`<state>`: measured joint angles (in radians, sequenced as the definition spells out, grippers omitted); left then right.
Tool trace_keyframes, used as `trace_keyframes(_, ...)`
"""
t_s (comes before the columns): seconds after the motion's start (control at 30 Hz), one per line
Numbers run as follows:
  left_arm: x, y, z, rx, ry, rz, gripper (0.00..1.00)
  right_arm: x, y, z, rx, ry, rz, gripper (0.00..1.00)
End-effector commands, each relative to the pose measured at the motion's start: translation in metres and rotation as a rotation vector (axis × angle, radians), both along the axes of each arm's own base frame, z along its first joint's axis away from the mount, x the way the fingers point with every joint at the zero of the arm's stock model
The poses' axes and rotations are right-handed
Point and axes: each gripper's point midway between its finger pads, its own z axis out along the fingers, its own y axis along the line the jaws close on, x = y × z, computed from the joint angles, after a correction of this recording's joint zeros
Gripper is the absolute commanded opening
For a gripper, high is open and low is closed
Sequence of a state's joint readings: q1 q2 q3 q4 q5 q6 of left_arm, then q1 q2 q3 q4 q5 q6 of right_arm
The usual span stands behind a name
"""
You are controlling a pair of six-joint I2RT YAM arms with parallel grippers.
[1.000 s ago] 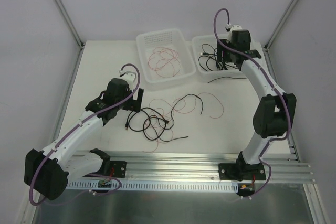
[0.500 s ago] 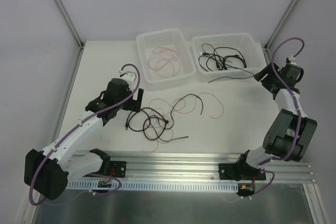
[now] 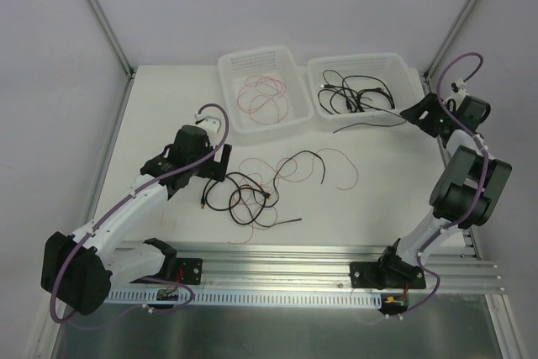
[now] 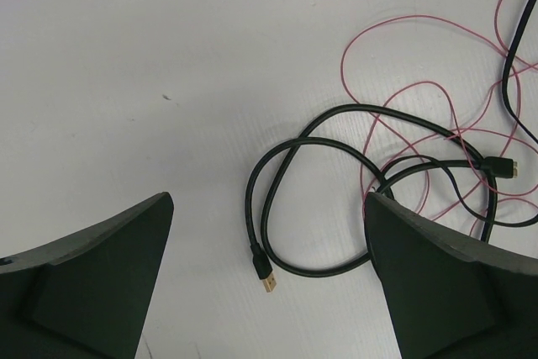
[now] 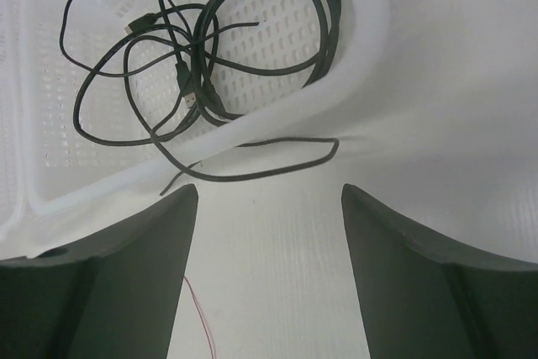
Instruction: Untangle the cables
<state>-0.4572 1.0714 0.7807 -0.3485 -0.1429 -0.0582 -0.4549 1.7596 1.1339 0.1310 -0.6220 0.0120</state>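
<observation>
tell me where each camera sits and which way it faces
Top external: above and behind the bases, looking down on the table; left arm and right arm show whole.
Left wrist: on the left arm, facing down at the tangled cables; its open fingers show.
Right wrist: on the right arm, facing the right basket of black cables; its open fingers show.
Top and left wrist share the tangle.

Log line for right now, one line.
left gripper: open, over table tangle | right gripper: open, empty, near right basket | right basket: black cables, one trailing out | left basket: red wires
</observation>
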Motion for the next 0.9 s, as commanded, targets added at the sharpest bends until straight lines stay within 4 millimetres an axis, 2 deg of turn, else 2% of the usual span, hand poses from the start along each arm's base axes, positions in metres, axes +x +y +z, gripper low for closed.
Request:
trace_keyframes(0.0, 0.004, 0.002, -0.003, 0.028, 0.003, -0.007, 0.99, 0.012, 0.002, 0.019, -0.066, -0.091, 0.129, 0.73)
trace_keyframes(0.27, 0.006, 0.002, -0.009, 0.051, 0.028, -0.017, 0.99, 0.027, 0.009, -0.002, -0.060, -0.056, 0.206, 0.78)
trace_keyframes(0.5, 0.006, 0.001, -0.014, 0.057, 0.046, -0.024, 0.99, 0.034, 0.024, -0.004, -0.029, -0.069, 0.283, 0.79)
trace_keyframes(0.67, 0.006, -0.001, -0.013, 0.054, 0.049, -0.030, 0.99, 0.029, 0.044, -0.008, 0.007, -0.057, 0.344, 0.80)
trace_keyframes(0.87, 0.005, -0.001, -0.013, 0.047, 0.050, -0.033, 0.99, 0.017, 0.059, -0.006, 0.036, -0.057, 0.379, 0.74)
